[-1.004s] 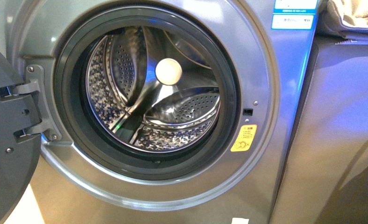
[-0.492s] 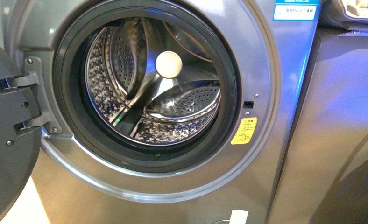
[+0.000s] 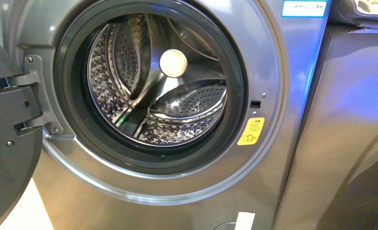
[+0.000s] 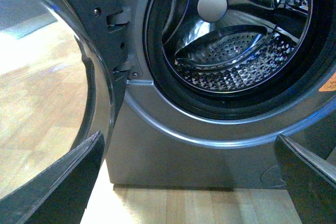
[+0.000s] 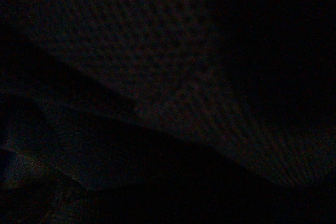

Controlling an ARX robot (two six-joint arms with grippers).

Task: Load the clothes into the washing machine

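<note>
**Left gripper**: its two dark fingers are spread wide with nothing between them. They hover low over the pale wooden floor.

**Silver-grey front-loading washing machine**: it stands directly ahead of the left gripper, its lower front panel between the lines of the two fingers. The round porthole is further ahead and higher. It is ringed by a black rubber gasket and opens onto a perforated shiny steel drum with a cream round hub at the back.

**Dark grey door**: it is swung fully open on its grey hinge, to the left of the porthole and beyond the finger on that side.

**Yellow warning sticker**: it is on the front panel, on the far side of the porthole from the hinge.

**Grey-covered box**: it stands against the machine on the sticker side, with a beige folded cloth on top.

**Right gripper**: the right wrist view is dark, so its state cannot be told.
</note>
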